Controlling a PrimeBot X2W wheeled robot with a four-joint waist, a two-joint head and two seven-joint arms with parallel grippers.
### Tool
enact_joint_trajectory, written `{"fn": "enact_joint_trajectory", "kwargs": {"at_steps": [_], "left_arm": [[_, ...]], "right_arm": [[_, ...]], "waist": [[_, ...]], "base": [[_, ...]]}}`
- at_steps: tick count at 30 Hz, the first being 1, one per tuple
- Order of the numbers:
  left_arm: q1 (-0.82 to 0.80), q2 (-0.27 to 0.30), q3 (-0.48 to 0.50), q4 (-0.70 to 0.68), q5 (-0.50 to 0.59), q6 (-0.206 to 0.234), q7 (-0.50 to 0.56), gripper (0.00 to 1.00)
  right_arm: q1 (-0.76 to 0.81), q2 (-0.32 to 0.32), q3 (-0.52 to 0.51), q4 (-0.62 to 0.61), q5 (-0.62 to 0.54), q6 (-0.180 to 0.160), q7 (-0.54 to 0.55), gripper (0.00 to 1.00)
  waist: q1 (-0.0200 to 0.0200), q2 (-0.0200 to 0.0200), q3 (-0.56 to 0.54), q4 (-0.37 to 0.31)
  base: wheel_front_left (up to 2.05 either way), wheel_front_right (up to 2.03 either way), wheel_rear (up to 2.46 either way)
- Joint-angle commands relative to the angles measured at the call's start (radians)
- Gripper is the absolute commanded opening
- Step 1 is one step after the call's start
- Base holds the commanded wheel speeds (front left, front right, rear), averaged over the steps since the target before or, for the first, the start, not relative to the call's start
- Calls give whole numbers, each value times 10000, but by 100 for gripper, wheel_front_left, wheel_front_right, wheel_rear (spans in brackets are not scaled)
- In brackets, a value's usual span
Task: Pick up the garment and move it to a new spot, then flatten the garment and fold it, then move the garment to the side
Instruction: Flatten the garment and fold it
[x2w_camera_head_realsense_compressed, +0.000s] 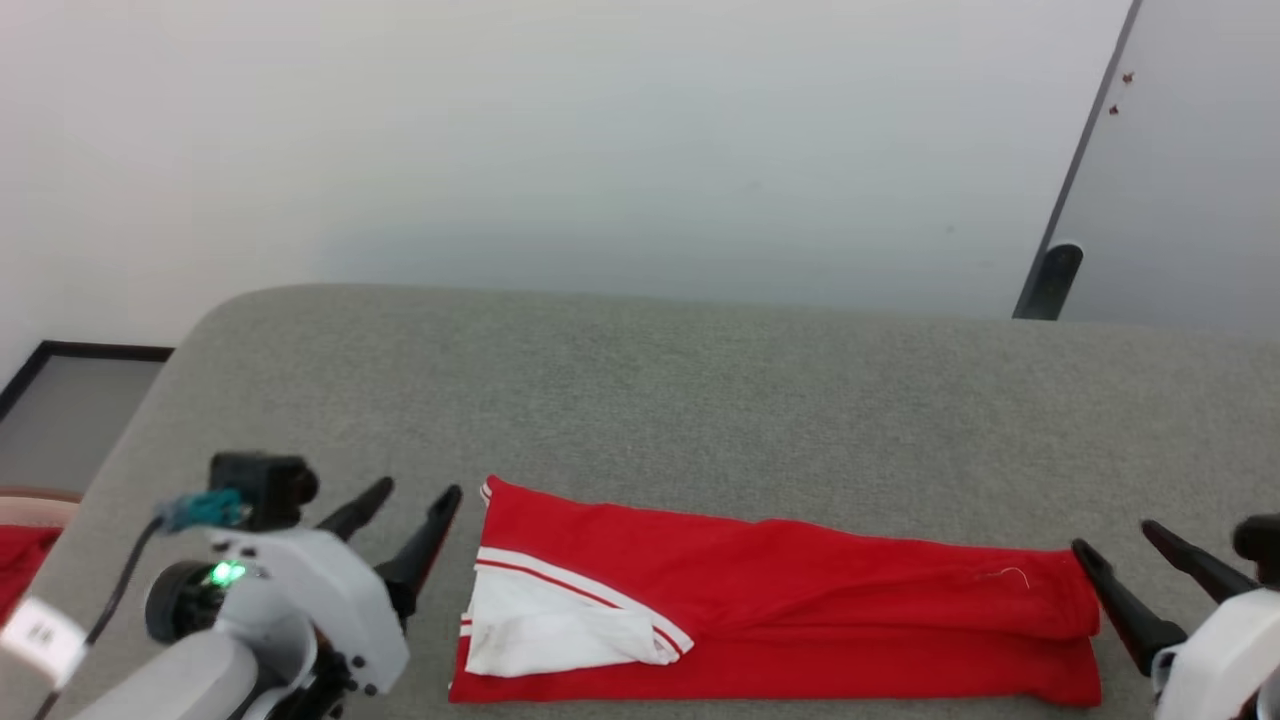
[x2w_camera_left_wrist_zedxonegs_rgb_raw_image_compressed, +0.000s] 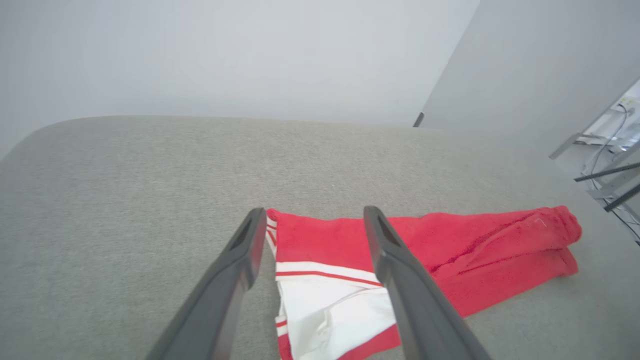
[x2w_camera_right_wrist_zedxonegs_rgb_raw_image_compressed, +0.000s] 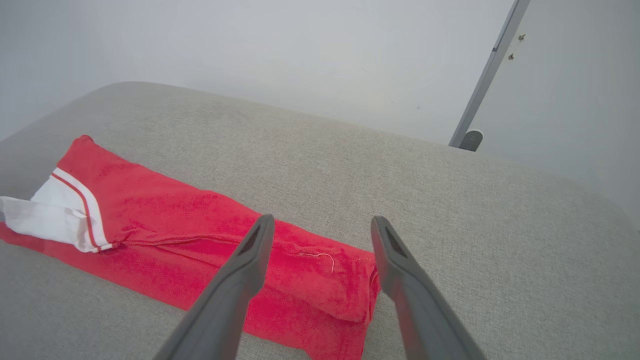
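Garment (x2w_camera_head_realsense_compressed: 780, 600), a red jersey shirt, lies folded into a long narrow strip, flat on the grey fabric worktop (x2w_camera_head_realsense_compressed: 700, 400), running left to right near my body. White sleeve (x2w_camera_head_realsense_compressed: 550, 625) with its double stripes sits on top at the strip's left end. My left pincer (x2w_camera_head_realsense_compressed: 420, 490) is spread wide and empty, just beside that end. My right pincer (x2w_camera_head_realsense_compressed: 1115, 537) is likewise spread and empty at the strip's right end; I cannot tell whether it touches. Loose white thread (x2w_camera_head_realsense_compressed: 1010, 575) near the right end.
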Motion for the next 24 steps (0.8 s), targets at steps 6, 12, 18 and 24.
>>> {"fn": "enact_joint_trajectory", "kwargs": {"at_steps": [6, 12, 18, 24], "left_arm": [[1076, -207, 372, 733, 319, -290, -2127, 100], [1791, -547, 1262, 1301, 497, -389, -2973, 100], [2825, -1379, 3186, 1399, 1297, -563, -3034, 100], [3170, -2147, 3798, 1562, 2036, -1227, -3038, 100]], "right_arm": [[415, 35, -629, 643, 166, -8, 300, 100], [342, -62, -832, 1220, 440, -8, 1447, 100], [-391, -329, -841, 2202, 719, -6, 3236, 100], [-1224, -420, -874, 3294, 956, -6, 4559, 100]], "waist": [[0, 0, -222, 345], [0, 0, -240, 531], [0, 0, -2, 778], [0, 0, 419, 1292]], "base": [[0, 0, 0], [0, 0, 0], [0, 0, 0], [0, 0, 0]]}}
